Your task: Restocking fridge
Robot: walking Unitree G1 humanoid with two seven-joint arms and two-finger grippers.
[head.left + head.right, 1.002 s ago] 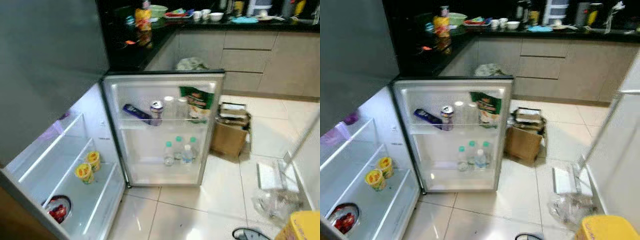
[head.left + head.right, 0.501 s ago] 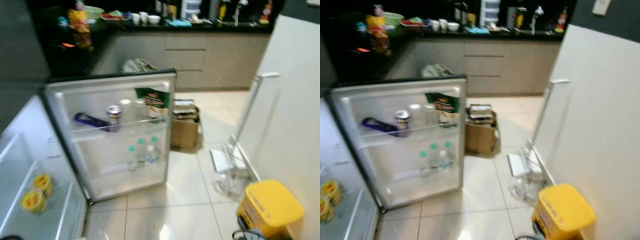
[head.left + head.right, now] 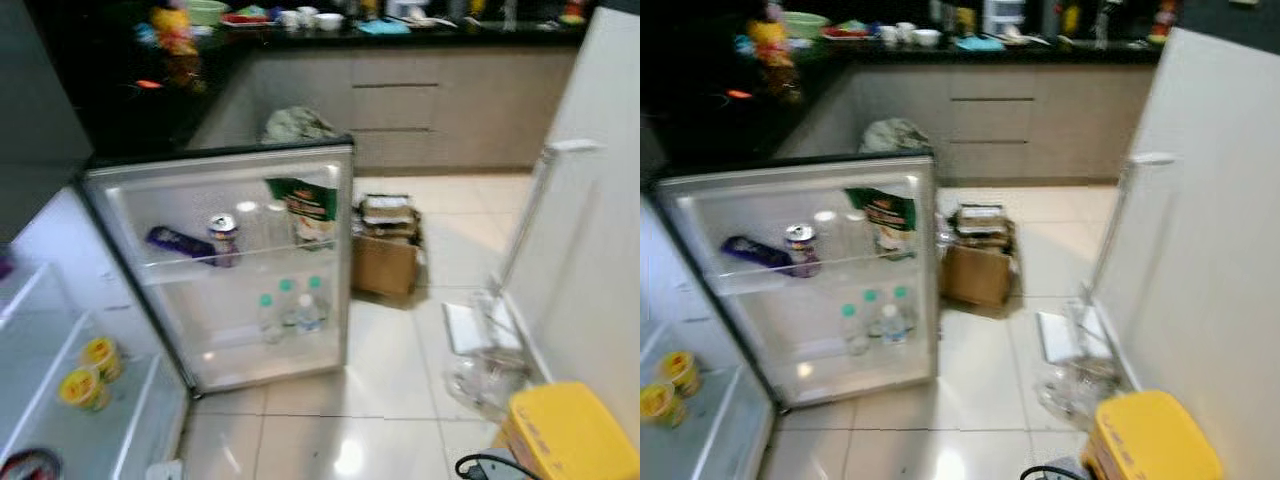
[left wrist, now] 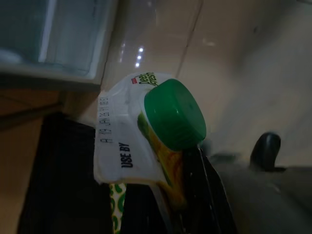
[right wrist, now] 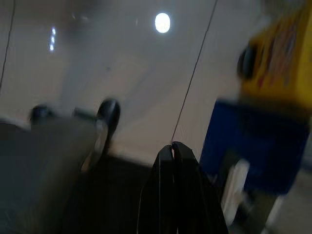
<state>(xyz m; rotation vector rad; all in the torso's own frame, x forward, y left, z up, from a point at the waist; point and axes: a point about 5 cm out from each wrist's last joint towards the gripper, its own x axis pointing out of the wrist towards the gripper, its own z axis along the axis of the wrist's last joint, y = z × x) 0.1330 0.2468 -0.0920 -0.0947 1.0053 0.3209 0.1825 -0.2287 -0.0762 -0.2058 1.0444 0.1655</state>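
- The fridge door (image 3: 225, 270) is standing wide open and taking up the middle of the floor; its free edge is pointing toward the cardboard box (image 3: 385, 255), with only a narrow strip of tile showing between them.
- Inside the door, the upper shelf is holding a dark blue packet (image 3: 178, 241), a drink can (image 3: 222, 238) and a green-topped bag (image 3: 305, 208); below them, four small bottles (image 3: 290, 308) are sitting close together on the lower shelf.
- Left of the door, the open fridge compartment (image 3: 60, 400) is showing two yellow cups (image 3: 90, 372) on a clear shelf.
- Right of the door, a stretch of pale tile (image 3: 390, 370) is lying open, running toward a white appliance wall (image 3: 600, 220) with a crumpled clear bag (image 3: 485, 365) at its foot.
- A yellow bin (image 3: 570, 440) is sitting near that wall, well apart from the door.
- Behind the door, the dark kitchen counter (image 3: 440, 30) is carrying bowls and dishes.
- The left gripper (image 4: 195, 161) is grasping a carton with a green cap (image 4: 156, 131), holding it low over the tile beside the fridge's lower edge.
- The right gripper (image 5: 173, 148) is clenched with its fingers pressed together, grasping nothing, hanging over the tile near the yellow bin.
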